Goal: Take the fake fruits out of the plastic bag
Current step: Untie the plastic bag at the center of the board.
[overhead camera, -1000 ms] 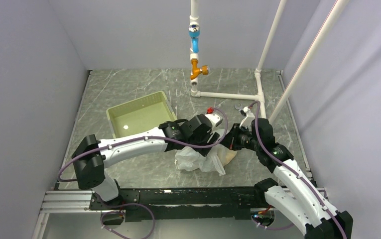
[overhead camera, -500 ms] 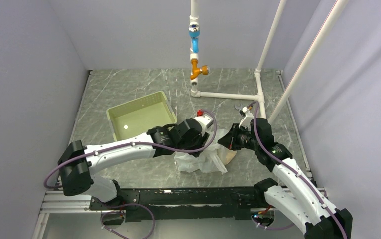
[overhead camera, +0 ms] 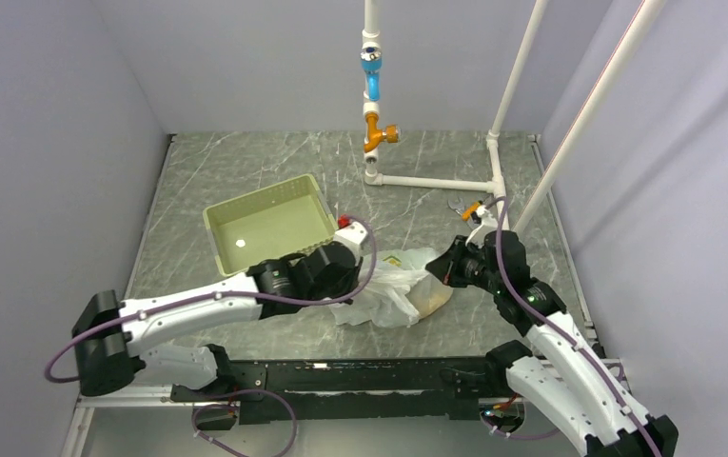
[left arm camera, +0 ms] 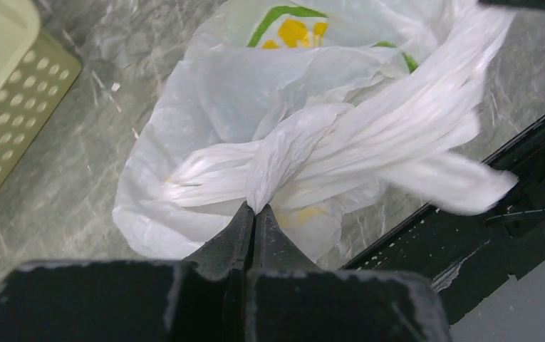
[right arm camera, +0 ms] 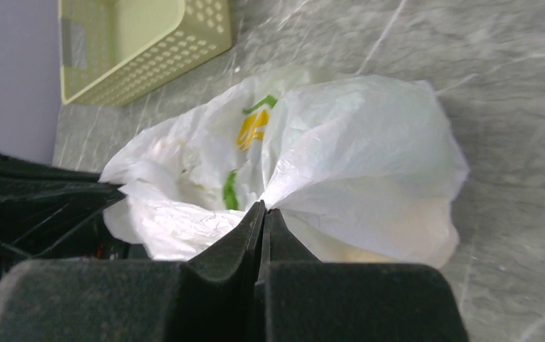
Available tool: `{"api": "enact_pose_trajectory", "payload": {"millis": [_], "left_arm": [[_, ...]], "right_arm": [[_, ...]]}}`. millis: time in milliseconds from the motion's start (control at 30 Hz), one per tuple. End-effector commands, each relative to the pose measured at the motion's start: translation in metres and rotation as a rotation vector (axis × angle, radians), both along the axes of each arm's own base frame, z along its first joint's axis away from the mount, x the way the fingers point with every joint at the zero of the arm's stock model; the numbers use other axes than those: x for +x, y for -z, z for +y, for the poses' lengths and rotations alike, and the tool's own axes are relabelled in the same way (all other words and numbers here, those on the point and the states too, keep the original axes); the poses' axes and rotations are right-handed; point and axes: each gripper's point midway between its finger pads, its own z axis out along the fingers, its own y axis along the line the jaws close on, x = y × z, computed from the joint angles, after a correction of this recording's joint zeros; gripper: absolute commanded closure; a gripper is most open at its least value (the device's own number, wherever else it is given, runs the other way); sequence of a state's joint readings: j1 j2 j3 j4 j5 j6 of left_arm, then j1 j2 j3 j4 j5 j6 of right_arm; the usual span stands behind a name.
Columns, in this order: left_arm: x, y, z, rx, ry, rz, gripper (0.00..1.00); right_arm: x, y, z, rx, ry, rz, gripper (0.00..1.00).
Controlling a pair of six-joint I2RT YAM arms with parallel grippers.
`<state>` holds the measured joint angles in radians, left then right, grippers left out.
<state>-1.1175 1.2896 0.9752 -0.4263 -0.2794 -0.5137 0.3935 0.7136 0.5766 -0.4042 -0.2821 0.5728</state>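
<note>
The plastic bag (overhead camera: 393, 290) lies crumpled on the marble table between my two arms, white with a yellow and green print (left arm camera: 294, 28). My left gripper (overhead camera: 358, 286) is at the bag's left side, shut on a twisted loop handle (left arm camera: 255, 208). My right gripper (overhead camera: 436, 270) is at the bag's right side, shut on a fold of film (right arm camera: 264, 206). The bag (right arm camera: 355, 142) is pulled taut between them. The fake fruits are hidden inside; only a yellowish shape (overhead camera: 432, 297) shows through the film.
A pale green lattice basket (overhead camera: 269, 224) stands behind and left of the bag, close to my left wrist. A white pipe frame (overhead camera: 436, 181) with an orange valve (overhead camera: 376, 133) rises at the back. A small orange-and-black tool (overhead camera: 471, 209) lies near the right pipe. The black rail (overhead camera: 360, 376) runs along the near edge.
My left gripper went from open to shut on the bag's handle, and the left arm drew back leftward. The bag stretched out between the grippers. The right gripper shifted slightly right.
</note>
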Motion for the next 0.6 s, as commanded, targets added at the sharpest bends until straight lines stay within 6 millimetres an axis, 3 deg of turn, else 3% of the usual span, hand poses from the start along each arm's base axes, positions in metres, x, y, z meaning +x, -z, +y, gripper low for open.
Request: {"api": "enact_pose_trajectory", "payload": {"millis": [0,133,300,367,467,567], "left_arm": [[-0.004,-0.01,0.012,-0.127,-0.066,-0.02,1.0],[-0.014,-0.002,0.009,-0.187,-0.057,0.022,1.0],[-0.013,-0.004,0.007,-0.199,-0.064,0.025,1.0],[-0.012,-0.006,0.006,-0.191,-0.063,0.02,1.0],[-0.01,-0.007,0.005,-0.175,-0.062,0.018,1.0],[-0.009,-0.008,0.004,-0.171,-0.067,0.021,1.0]], "right_arm": [[0.016,-0.022,-0.03,-0.024,0.213,-0.079,1.0],[0.015,-0.028,-0.021,0.007,0.157,-0.106,0.99],[0.005,-0.037,0.009,0.016,-0.083,-0.114,0.84],[0.0,-0.051,0.019,0.029,-0.169,-0.164,0.73],[-0.003,-0.074,0.024,0.004,-0.221,-0.252,0.51],[-0.006,-0.091,0.027,-0.047,-0.253,-0.293,0.4]]}}
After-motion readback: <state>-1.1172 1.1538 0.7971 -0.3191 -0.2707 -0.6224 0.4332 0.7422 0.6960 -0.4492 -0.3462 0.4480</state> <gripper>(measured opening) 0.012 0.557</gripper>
